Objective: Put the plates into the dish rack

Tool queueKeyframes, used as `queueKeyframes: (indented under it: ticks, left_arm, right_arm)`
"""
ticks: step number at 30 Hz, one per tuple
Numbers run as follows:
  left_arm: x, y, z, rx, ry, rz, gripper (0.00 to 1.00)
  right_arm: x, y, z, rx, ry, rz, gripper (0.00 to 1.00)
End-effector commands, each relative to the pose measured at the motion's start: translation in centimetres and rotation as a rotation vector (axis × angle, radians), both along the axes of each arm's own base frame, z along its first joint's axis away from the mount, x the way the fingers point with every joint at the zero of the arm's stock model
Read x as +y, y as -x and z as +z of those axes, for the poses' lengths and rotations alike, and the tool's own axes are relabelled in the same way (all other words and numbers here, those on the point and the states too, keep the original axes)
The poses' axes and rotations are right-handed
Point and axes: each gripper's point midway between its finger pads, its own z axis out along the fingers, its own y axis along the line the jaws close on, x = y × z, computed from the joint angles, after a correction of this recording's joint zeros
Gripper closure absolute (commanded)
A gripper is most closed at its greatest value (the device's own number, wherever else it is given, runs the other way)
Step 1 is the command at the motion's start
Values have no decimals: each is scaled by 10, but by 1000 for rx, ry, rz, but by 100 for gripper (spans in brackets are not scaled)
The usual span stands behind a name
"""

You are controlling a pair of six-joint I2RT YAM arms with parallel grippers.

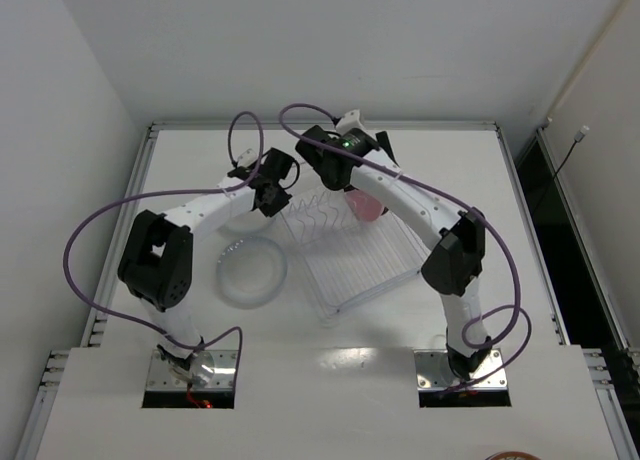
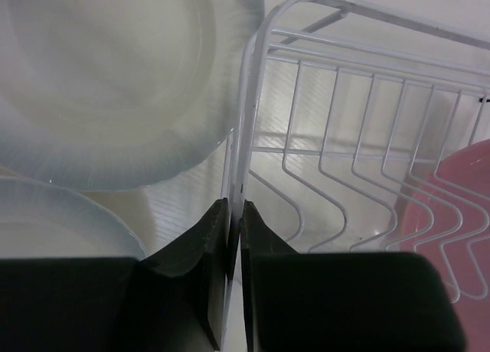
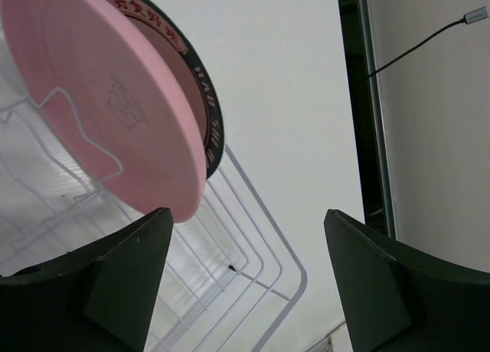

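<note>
The dish rack [image 1: 360, 255] stands in the middle of the table. My left gripper [image 1: 272, 185] is at its far left corner, shut on the rack's end frame wire [image 2: 249, 99], as the left wrist view [image 2: 236, 214] shows. The pink plate [image 3: 107, 99] and the white plate with the dark patterned rim [image 3: 205, 99] stand upright in the rack's far slots. My right gripper [image 3: 249, 237] is open and empty just beside the pink plate [image 1: 365, 205]. One translucent plate [image 1: 252, 270] lies left of the rack, another [image 2: 115, 84] lies by the left gripper.
The table's raised metal edge [image 1: 320, 127] runs along the far side, close behind both grippers. A dark gap and a cable [image 3: 413, 53] lie past the table's right side. Purple cables [image 1: 100, 230] loop off both arms.
</note>
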Motion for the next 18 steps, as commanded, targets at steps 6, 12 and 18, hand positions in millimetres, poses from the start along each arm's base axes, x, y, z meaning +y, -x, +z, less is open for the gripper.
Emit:
queueKeyframes:
  ticks: [6,12,18]
  left_arm:
    - [3,-48,15,-103,-6,-138,95]
    - [-4,-73,13,-144,58,-320,95]
    - [4,-93,-1,-143,48,-395,95]
  right_arm:
    - [-65,20,10,95,-88,-108,21]
    - [-79,47,-13,160,-405,-100,21]
    - [-77,57,-21,148,-667,-46,24]
